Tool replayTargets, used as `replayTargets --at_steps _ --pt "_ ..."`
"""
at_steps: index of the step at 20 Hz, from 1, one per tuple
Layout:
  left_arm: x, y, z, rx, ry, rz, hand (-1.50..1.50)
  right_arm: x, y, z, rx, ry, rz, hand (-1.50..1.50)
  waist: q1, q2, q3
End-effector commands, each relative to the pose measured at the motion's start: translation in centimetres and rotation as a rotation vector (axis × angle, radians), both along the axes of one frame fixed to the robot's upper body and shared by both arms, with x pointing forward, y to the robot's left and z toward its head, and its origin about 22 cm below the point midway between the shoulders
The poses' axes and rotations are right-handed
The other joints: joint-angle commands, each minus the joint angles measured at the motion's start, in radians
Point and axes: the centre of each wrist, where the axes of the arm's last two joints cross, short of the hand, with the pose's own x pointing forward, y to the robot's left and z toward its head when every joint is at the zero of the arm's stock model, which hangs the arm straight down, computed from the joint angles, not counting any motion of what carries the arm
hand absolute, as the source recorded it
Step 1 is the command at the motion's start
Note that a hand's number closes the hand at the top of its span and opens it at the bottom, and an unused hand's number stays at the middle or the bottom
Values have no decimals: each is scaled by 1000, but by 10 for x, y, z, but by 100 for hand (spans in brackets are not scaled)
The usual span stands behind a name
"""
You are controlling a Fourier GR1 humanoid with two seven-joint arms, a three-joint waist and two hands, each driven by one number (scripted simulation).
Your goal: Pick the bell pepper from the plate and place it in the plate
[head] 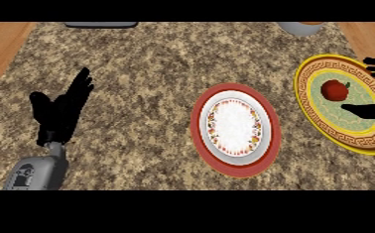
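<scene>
A red bell pepper (335,89) lies on the yellow, patterned-rim plate (306,98) at the right side of the counter. My right hand (359,111) comes in from the right edge, most of it out of view. One dark finger lies on the plate just below the pepper, and another tip shows above it at the edge. The fingers are spread and do not touch the pepper. A red-rimmed plate (196,128) with a white centre sits in the middle, with nothing on it. My left hand (60,109) rests open at the left, fingers up.
A grey flat object (100,25) lies at the back edge on the left. A grey round vessel (300,28) stands at the back right. Wooden strips border the speckled counter at both upper corners.
</scene>
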Motion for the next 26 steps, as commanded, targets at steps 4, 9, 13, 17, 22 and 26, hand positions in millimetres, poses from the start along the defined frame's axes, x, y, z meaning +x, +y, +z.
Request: replayTargets --at_steps 4,9,13,17,22,26 --pt "-6 12 3 2 -4 24 0 2 -4 26 213 -302 220 -150 -20 -10 -1" --pt "-3 11 -7 0 13 37 0 2 10 42 441 -239 155 -150 -28 -11 -3" --pt "-3 5 -12 6 11 40 0 -16 -17 28 620 -105 188 -150 -27 -8 -2" --pt "-2 21 -10 1 -6 25 0 -39 -56 50 671 -114 217 -150 -16 -4 -2" --pt "-2 6 -11 8 -8 -1 0 -47 -77 27 645 -175 198 -150 -3 -1 -1" --pt "-4 1 0 -7 13 3 0 -50 -91 33 634 -176 179 -150 -1 -1 -1"
